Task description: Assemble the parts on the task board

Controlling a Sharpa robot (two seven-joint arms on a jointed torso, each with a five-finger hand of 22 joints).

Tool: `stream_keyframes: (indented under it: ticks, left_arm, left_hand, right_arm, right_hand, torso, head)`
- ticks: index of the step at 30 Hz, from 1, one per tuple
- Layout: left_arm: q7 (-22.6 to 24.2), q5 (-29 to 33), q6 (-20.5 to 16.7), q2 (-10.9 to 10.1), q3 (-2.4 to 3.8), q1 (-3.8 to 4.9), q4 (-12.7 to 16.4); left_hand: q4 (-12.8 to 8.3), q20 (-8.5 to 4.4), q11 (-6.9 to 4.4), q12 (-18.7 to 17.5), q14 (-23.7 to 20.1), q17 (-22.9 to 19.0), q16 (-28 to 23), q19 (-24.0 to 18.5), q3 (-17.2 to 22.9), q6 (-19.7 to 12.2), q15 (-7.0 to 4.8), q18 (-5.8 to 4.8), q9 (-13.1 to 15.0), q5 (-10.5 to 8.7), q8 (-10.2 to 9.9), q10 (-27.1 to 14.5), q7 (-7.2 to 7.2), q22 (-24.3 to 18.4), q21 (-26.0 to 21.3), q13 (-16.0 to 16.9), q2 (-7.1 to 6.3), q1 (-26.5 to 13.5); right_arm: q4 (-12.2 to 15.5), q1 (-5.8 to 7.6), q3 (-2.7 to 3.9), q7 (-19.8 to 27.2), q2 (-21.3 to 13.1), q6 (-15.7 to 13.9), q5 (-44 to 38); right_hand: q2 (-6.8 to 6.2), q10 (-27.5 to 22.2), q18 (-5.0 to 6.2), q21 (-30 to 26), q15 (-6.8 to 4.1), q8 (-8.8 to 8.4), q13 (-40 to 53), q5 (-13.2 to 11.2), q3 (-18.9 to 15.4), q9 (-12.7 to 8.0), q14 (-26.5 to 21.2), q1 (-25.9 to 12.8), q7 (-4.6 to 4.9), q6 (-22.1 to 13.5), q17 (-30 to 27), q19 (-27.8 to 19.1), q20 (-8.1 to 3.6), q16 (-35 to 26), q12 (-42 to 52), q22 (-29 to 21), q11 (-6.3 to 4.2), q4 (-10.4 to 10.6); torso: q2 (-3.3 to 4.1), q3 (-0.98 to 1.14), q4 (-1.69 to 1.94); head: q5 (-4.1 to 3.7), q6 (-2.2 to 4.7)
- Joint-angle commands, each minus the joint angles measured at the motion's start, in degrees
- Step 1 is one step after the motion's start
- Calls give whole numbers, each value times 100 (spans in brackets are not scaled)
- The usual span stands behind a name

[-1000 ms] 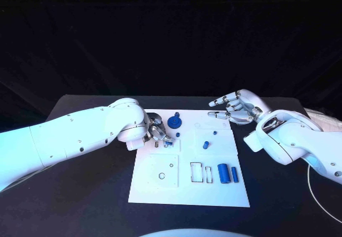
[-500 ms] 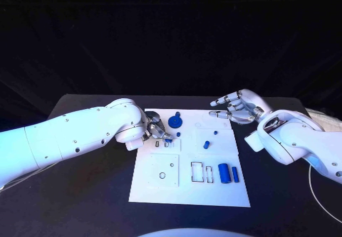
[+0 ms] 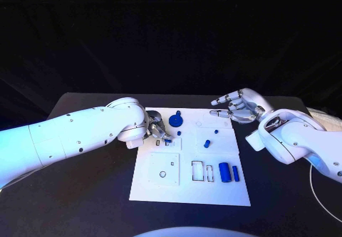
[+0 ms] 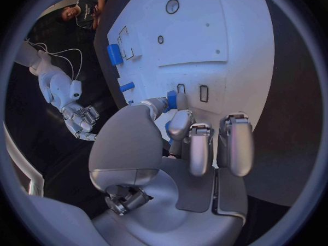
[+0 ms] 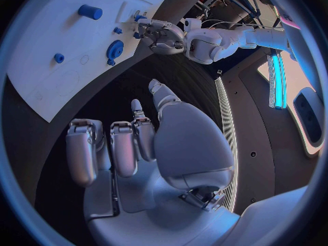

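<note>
- Left robot hand: pinches small blue part over task board, left of frame centre.
- Right robot hand: fingers partly curled, holding nothing, upper right.

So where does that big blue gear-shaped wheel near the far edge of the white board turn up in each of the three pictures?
Head view: the blue gear wheel stands near the far edge of the white task board, just beside the left hand.
Left wrist view: I cannot find it; the hand's own palm may cover it.
Right wrist view: the gear wheel sits at the board's edge.
Shared landmark: the small blue part in the left hand.
</note>
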Motion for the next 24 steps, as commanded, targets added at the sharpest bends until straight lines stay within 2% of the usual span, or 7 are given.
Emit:
stream_keyframes:
  ticks: [1, 5, 8, 20, 24]
  left_arm:
    - [-61, -299, 217, 27, 0, -4, 0]
    - [-79, -362, 285, 38, -1, -5, 2]
    - [-87, -387, 326, 45, -1, -6, -1]
    - [-110, -409, 455, 84, -13, -18, -100]
    - [-114, -412, 492, 82, -14, -25, -100]
  left_hand:
    - [-1057, 10, 3, 5, 602, 1509, 17, 334, 1094, 20, -18, -44, 8, 30, -1, 31, -7, 765, -5, -2, 39, -41]
    - [-1059, 10, 3, 6, 602, 1509, 17, 335, 1096, 20, -18, -44, 8, 30, -2, 32, -6, 766, -4, -1, 39, -42]
    - [-1064, 10, 2, 7, 602, 1509, 17, 335, 1099, 20, -18, -44, 8, 30, -3, 33, -6, 767, -3, 1, 39, -43]
    - [-1074, 10, 5, 13, 602, 1509, 17, 338, 1118, 26, -18, -46, 10, 35, -5, 41, -3, 775, 2, 10, 51, -61]
    - [-1074, 10, 5, 13, 602, 1509, 17, 338, 1119, 26, -18, -46, 11, 35, -5, 41, -3, 775, 2, 10, 51, -63]
  right_arm:
    - [11, -4, 0, 72, 7, 66, -9]
    - [8, -4, 0, 80, 13, 78, -9]
    - [8, -4, 0, 86, 15, 92, -9]
    - [13, -4, 0, 122, 16, 125, 29]
    - [13, -4, 0, 124, 19, 124, 34]
  right_hand:
    - [26, 122, 62, -29, 8, 21, 905, -30, -6, 7, 426, -19, -3, 54, 734, -32, -17, -19, -6, 301, -11, 16]
    - [26, 122, 62, -29, 8, 21, 905, -30, -6, 7, 426, -19, -3, 54, 734, -32, -17, -19, -6, 301, -11, 16]
    - [26, 122, 62, -29, 8, 21, 905, -30, -6, 7, 426, -19, -3, 54, 734, -32, -17, -19, -6, 301, -11, 16]
    - [26, 122, 62, -29, 8, 21, 905, -30, -6, 7, 426, -19, -3, 54, 734, -32, -17, -19, -6, 301, -11, 16]
    - [35, 119, 64, -34, 6, 20, 898, -46, -13, 9, 425, -28, -4, 57, 727, -37, -19, -24, -15, 291, -12, 26]
  torso:
    - [-1, -4, 1]
    - [0, -3, -3]
    - [0, -4, 7]
    - [1, -3, -8]
    - [-4, 0, 3]
  head:
    - [1, -15]
    - [6, -21]
    - [3, -29]
    - [42, -50]
    - [38, -52]
